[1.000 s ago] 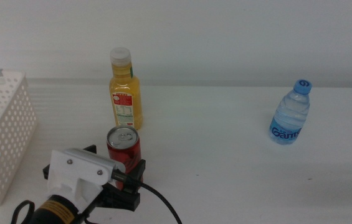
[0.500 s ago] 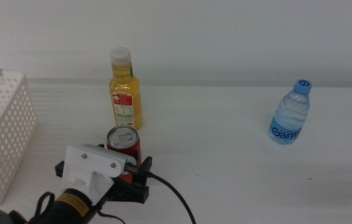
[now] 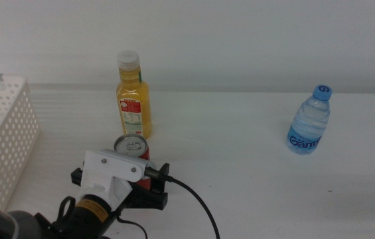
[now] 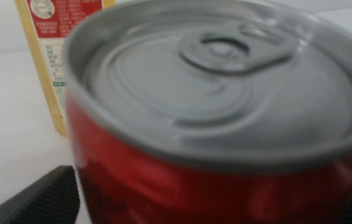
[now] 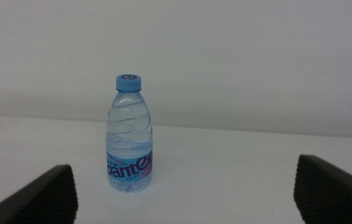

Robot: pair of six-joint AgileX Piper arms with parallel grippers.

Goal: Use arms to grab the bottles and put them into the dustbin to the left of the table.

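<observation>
Left hand [image 3: 137, 186]: low over the table near its front edge, left of centre; its dark jaws stand on either side of the red can, spread wider than the can, and are not closed on it
Red can [image 4: 213, 143]: upright on the table between the left hand's jaws, silver top with pull tab showing; in the left wrist view it fills the picture, out of focus
Juice bottle [image 3: 133, 96]: yellow, white cap, red and white label, upright just behind the can toward the table's far edge, apart from it
Water bottle [image 5: 129, 134]: small, clear, blue cap and blue label, upright toward the table's right side, well apart from the can and juice bottle
Right hand [image 5: 188, 202]: faces the water bottle from a distance, jaws spread wide with nothing between them; it does not show in the middle view
Dustbin [image 3: 1, 143]: white perforated basket at the table's left edge, well apart from the left hand
Table [image 3: 240, 159]: plain white
</observation>
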